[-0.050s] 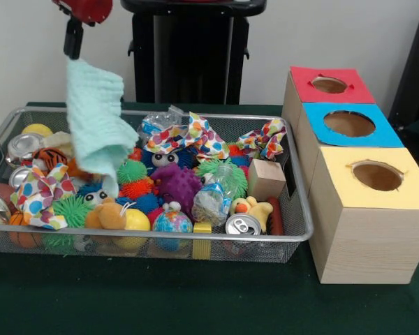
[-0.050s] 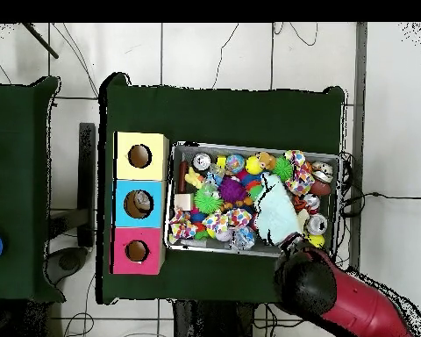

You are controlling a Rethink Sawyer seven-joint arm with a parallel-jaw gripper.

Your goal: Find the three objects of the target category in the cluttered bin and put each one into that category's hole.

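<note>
My jaws are clamped on the top edge of a pale mint-green waffle-weave cloth (image 1: pixel 93 122), which hangs straight down beneath my gripper (image 1: pixel 72 49), raised above the left part of the wire mesh bin (image 1: pixel 297 209) as the front camera shows it. The cloth's lower tip dangles just above the toys, close to an orange spiky rubber ball (image 1: pixel 135 188) and a tiger-striped soft toy (image 1: pixel 50 158). From overhead the cloth (image 2: pixel 274 211) spreads over the bin's (image 2: pixel 254 148) side nearest my red arm (image 2: pixel 354 303).

Around it the bin is heaped with clutter: polka-dot fabric bows (image 1: pixel 188 138), a purple knobbly ball (image 1: pixel 177 183), a silver drink can (image 1: pixel 242 225) and a plain wooden block (image 1: pixel 267 179).

Beside the bin on the dark green bench (image 1: pixel 160 300) stands a row of wooden boxes, each with a round hole: the red-topped box (image 1: pixel 329 85), the blue-topped box (image 1: pixel 349 124) and the yellow-topped box (image 1: pixel 376 176).
</note>
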